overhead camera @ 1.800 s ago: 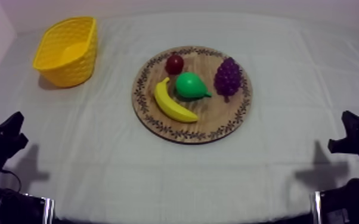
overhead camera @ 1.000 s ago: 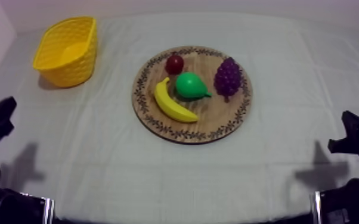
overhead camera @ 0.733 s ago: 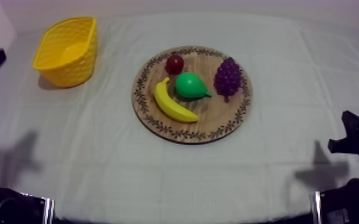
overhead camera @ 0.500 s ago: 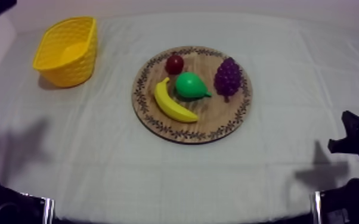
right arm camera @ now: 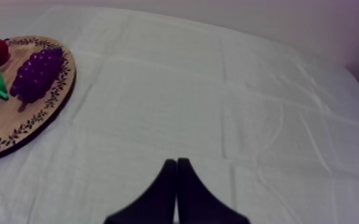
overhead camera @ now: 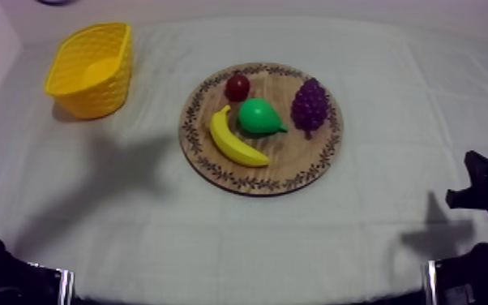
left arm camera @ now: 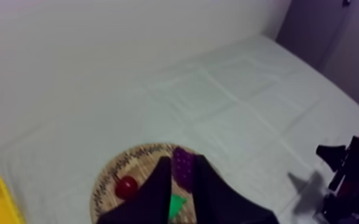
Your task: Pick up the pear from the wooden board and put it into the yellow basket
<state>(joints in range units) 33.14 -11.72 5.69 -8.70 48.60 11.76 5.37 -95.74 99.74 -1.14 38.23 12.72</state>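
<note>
The left pincer (left arm camera: 183, 159) hangs high over the table, its two black fingers a narrow gap apart and gripping nothing. Seen down through that gap, the green pear (left arm camera: 176, 205) sits far ahead of and below it, so the arm seems lined up on its target (my reading, but the aim looks deliberate). The pear lies on its side near the middle of the wooden board (overhead camera: 288, 162), hemmed in. The grapes (overhead camera: 310, 104) are just past the fingertips, the small red fruit (overhead camera: 237, 86) is off to one side of the fingers, and the banana (overhead camera: 235, 139) runs close along the pear. That crowding is probably why the pincer is coming in high from the left and not level with the fruit. The yellow basket (overhead camera: 93, 69) stands well apart from the board, out on the left arm's own side of the pincer, so the carry should go that way. The right pincer (right arm camera: 176, 162) rests low over the cloth (right arm camera: 217, 107), fingers pressed together on nothing. The board is well ahead of it, toward the other arm. Being farther from the basket, it likely sits this one out.
</note>
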